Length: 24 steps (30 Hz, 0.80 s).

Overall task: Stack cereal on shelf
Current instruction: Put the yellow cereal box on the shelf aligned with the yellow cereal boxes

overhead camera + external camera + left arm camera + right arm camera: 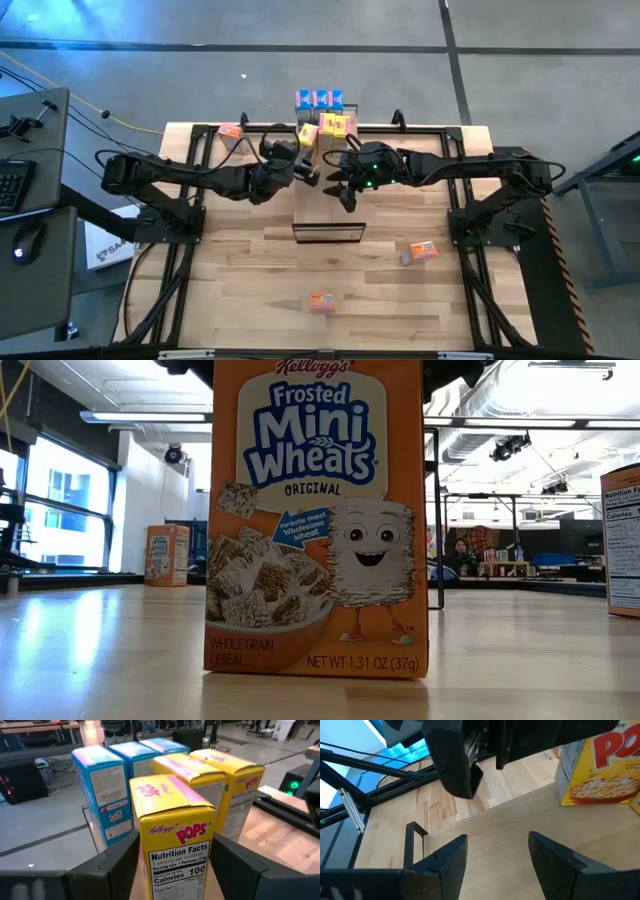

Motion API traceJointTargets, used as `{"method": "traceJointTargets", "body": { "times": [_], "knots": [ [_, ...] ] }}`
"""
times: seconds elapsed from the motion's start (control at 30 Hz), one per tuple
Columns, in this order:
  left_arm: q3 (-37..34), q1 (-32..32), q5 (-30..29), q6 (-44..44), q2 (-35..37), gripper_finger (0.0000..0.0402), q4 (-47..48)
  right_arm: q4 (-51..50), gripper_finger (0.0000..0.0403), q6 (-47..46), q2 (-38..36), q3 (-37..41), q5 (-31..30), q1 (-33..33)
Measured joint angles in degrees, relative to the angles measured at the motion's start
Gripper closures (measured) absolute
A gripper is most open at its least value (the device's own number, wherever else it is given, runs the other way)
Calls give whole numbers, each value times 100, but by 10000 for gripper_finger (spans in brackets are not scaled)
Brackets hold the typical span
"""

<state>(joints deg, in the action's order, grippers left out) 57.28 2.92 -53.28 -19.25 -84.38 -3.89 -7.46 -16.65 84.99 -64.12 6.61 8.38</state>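
Orange Mini-Wheats box (318, 520) loose on worktop (250, 290); six cereal boxes (322, 112) at twelve o'clock; left fingers (117, 865) gripping yellow Pops box (172, 832); right fingers (447, 857) open, empty.

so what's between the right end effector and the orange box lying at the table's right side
Only bare light wooden tabletop: in the high view nothing lies between the open, empty right end effector and the small orange cardboard cereal box.

The orange box (318, 520) up close reads "Kellogg's Frosted Mini Wheats Original", "Whole Grain Cereal", "Net Wt 1.31 oz (37g)". The yellow box (172, 835) says "Kellogg's Pops", "Nutrition Facts", "Calories 100". Another box (622, 540) at the edge shows "Nutrition Facts" too.
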Motion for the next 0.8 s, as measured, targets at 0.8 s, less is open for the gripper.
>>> {"method": "traceJointTargets", "body": {
  "times": [0.8],
  "knots": [
    [9,-87,1342,-1113,1057,185,1688,-255,203,319,-295,0,293,26]
  ]
}}
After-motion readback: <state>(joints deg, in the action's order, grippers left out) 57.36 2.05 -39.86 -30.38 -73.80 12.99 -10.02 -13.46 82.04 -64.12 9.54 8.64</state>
